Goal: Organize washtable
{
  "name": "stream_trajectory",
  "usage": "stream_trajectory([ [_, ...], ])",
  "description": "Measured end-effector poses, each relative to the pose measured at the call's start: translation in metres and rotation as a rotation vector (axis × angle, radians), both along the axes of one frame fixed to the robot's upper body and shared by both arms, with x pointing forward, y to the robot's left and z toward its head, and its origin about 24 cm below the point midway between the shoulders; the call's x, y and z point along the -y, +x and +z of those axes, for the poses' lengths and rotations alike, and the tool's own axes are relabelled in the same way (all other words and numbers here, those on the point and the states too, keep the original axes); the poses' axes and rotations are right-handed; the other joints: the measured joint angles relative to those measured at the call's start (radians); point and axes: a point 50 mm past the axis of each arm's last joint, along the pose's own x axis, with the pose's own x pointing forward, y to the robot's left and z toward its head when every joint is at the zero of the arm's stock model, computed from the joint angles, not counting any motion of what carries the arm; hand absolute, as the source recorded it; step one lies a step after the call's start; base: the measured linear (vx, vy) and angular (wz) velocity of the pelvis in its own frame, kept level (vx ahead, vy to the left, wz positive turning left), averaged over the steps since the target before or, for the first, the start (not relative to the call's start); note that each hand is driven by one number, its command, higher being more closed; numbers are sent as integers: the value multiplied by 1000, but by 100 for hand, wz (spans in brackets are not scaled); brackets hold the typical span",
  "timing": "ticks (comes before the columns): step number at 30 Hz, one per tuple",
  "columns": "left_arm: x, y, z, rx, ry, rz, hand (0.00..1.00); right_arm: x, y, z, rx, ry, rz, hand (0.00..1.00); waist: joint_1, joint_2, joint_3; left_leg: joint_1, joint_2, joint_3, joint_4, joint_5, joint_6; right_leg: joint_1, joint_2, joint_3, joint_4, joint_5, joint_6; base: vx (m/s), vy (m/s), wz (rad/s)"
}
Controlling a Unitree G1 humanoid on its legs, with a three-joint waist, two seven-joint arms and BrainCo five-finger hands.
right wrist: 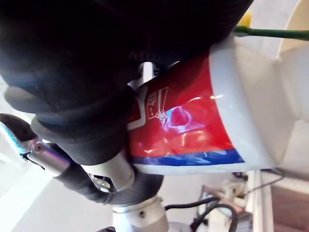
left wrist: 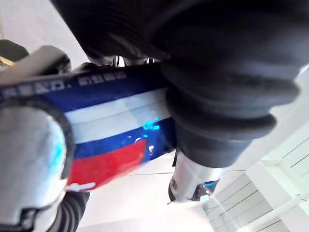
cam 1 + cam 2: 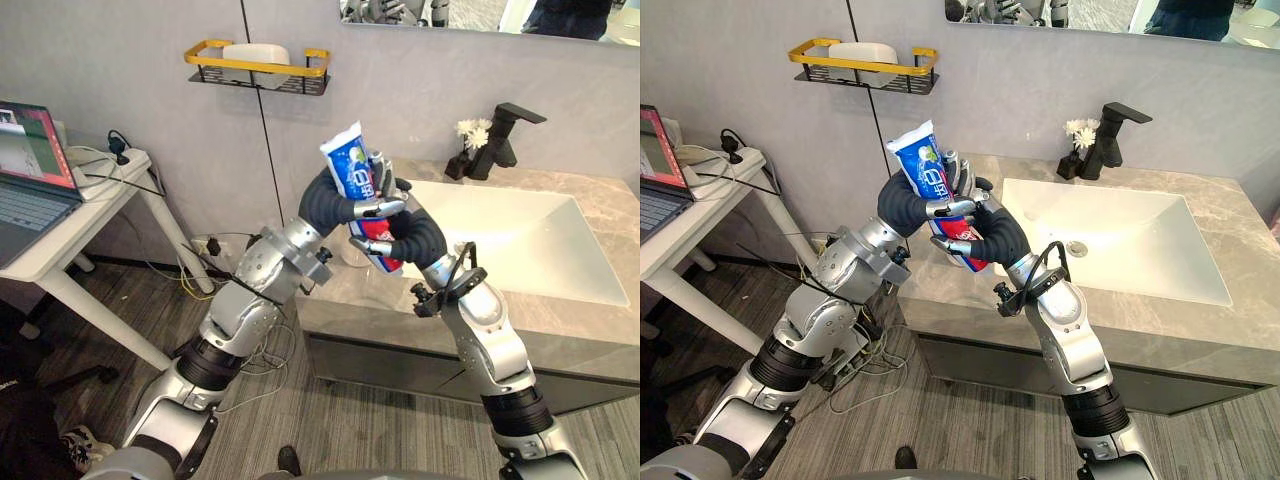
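Blue, white and red plastic is catching the light: a toothpaste tube (image 3: 350,165) is being held up in the air by both hands, over the left end of the grey stone counter (image 3: 560,185) and not touching it. The left hand (image 3: 340,205) is wrapping its fingers round the blue upper part, and the right hand (image 3: 410,238) is curling round the red lower part just beneath. Each hand is gripping the tube, and the two hands are pressing close against each other. The tube's flat, wide end is pointing up and leaning a little toward the wall.

The white basin (image 3: 520,240) is lying to the right, with the black tap (image 3: 505,135) and a small vase of white flowers (image 3: 470,135) behind it. A yellow-railed wall shelf (image 3: 258,68) is hanging up to the left.

To me this is looking like a pass from one hand to the other, and that is where trouble could be starting. If one hand is letting go before the other is gripping firmly, the glossy tube could be slipping out. Since it is hanging near the counter's left edge, it could be dropping past it to the floor. Two hands squeezing a soft tube could also be forcing paste out, or kinking it. I cannot tell where the cap is.
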Motion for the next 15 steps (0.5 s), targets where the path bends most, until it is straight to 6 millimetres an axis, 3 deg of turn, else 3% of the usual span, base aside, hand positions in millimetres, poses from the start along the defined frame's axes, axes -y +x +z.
stream_trajectory([
  [5, 0, 0, 0, 1, 1, 0, 100, 0, 0, -1, -6, 6, -2, 100, -3, 0, -2, 0, 0, 1, 0, 0, 0, 0, 0, 1, 0, 0, 0, 0, 0, 0],
  [6, 0, 0, 0, 2, 2, 0, 100, 0, -1, -2, -8, 9, -2, 0, -3, 0, -2, 0, 0, 1, 0, 0, 0, 0, 0, 1, 0, 0, 0, 0, 0, 0],
  [15, 3, -1, 6, 44, 20, -22, 100, 2, 0, -5, -43, 46, 24, 0, 0, 0, -3, 5, 1, 16, 0, 0, 0, 0, 1, 9, -4, 5, -2, 0, 0, -2],
])
